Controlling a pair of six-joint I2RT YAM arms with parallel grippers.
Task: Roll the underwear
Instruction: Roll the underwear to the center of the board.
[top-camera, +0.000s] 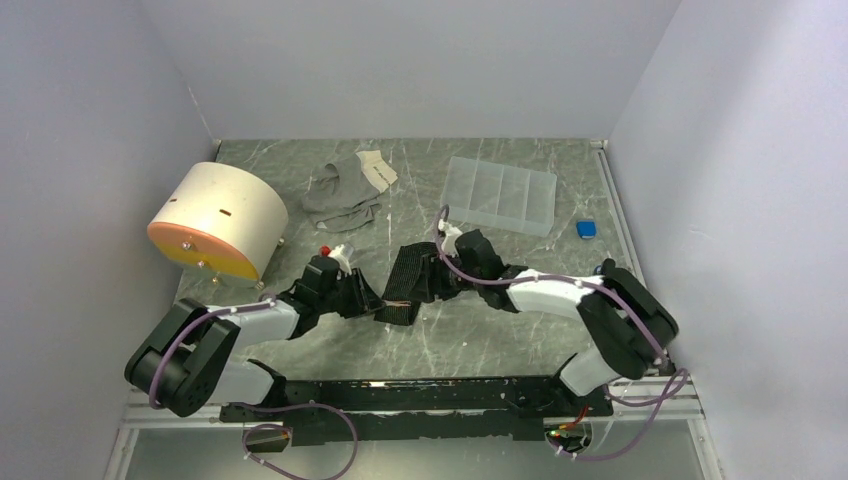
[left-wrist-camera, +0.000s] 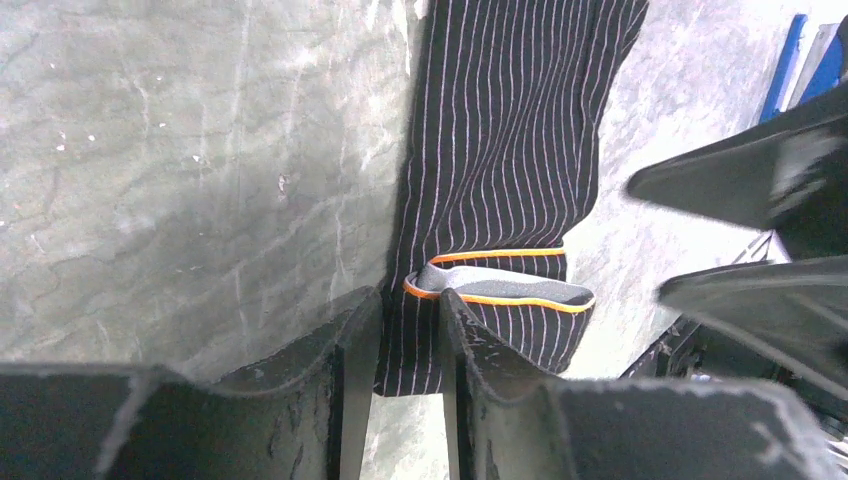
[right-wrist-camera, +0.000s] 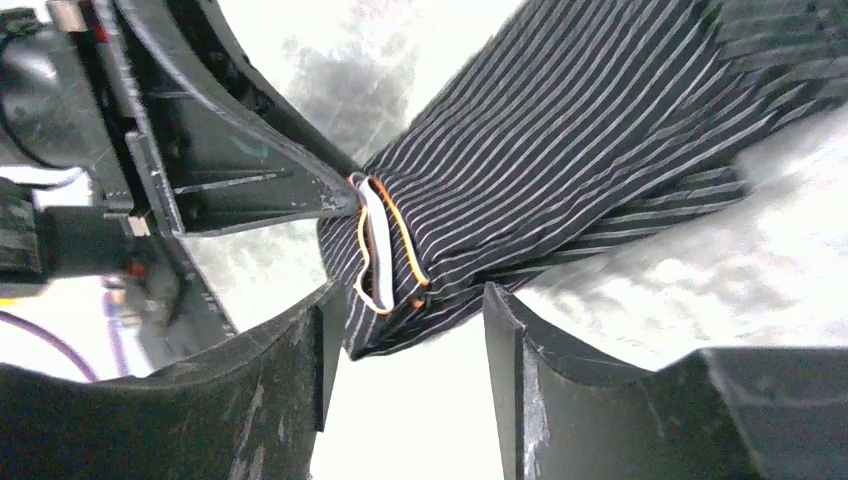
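Black underwear (left-wrist-camera: 500, 150) between left gripper's closing fingers (right gripper (right-wrist-camera: 410, 300) apart, astride its waistband end)

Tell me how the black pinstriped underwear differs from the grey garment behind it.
The black pinstriped underwear is dark with thin white stripes; the grey garment shows no stripes. The underwear is a folded strip; the grey garment lies crumpled. The left pincer is closing on the underwear; nothing touches the grey garment. Both are cloth.

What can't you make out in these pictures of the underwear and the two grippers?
Top external: edges of the underwear beside the left gripper and right gripper, black on black.
Left wrist: its far end, cut off by the top edge.
Right wrist: the table, mostly washed out by glare; upper-right cloth blurred.
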